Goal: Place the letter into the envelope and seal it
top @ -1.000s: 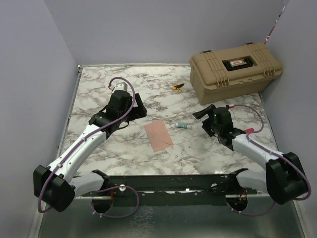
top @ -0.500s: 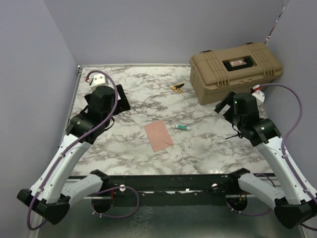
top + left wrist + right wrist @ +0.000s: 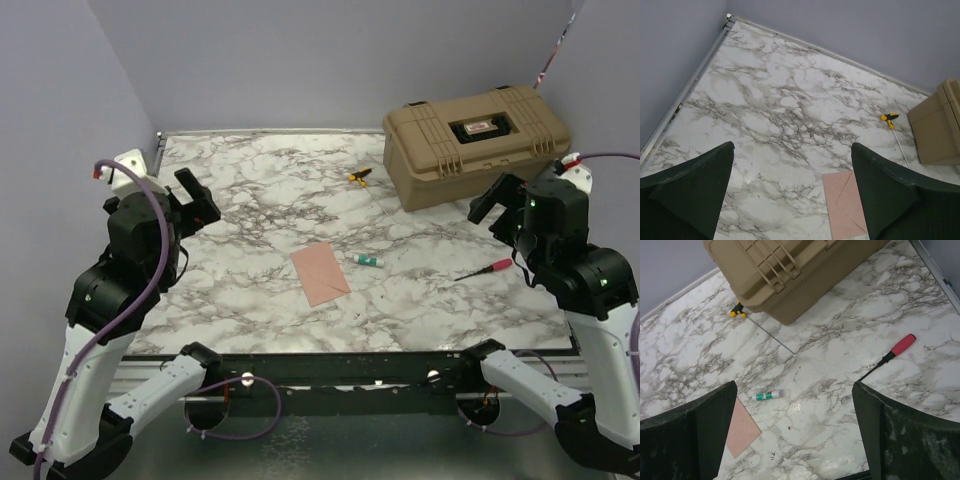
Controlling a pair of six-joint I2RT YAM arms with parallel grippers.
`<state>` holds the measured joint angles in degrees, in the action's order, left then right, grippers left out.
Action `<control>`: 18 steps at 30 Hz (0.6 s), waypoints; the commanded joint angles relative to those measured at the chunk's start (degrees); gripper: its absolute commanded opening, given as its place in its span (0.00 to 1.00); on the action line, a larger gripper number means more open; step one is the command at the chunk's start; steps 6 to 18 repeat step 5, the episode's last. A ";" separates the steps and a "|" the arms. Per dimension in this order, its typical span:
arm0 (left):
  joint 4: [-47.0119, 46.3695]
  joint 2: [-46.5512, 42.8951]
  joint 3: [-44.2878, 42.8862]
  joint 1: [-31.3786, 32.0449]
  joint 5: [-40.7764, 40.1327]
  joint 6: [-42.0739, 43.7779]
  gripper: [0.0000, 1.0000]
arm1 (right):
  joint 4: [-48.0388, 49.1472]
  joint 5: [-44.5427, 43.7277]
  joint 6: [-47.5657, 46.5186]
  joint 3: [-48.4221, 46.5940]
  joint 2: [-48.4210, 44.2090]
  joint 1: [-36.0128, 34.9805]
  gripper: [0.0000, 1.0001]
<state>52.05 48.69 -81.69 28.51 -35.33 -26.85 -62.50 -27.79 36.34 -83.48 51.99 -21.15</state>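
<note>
The left claw (image 3: 197,199) is spread as wide as it goes, holds nothing and hangs clear above the left side of the table (image 3: 250,205). The right claw (image 3: 499,206) is spread just as wide, also holding nothing, in the air over the right side just in front of the tan case (image 3: 475,140).

The envelope (image 3: 320,274) lies flat near the middle of the table, a little toward the near edge and turned at a slant. The left wrist view shows diagonal fold lines on its face. Just to its right lies a small green-and-white glue stick (image 3: 367,257), close but apart from it. A red-handled screwdriver (image 3: 488,269) lies further right, below the right claw. A yellow-handled tool (image 3: 358,176) rests at the far side, beside the case's left end. The far left stretch of marble is open as far as the metal rim.

Both arms stand tall with bent elbows, one at each side edge, wrists tipped so the claws look inward and down at the table.
</note>
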 commanded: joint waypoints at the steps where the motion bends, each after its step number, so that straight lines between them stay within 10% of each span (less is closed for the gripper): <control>1: 1.68 -1.29 -1.59 -0.21 -2.98 1.53 0.99 | -3.05 -0.61 -2.21 -1.74 -1.69 0.23 1.00; 18: -0.15 -1.23 -0.19 -0.21 -2.04 1.84 0.99 | -1.15 -1.85 -3.25 0.41 -2.24 0.23 1.00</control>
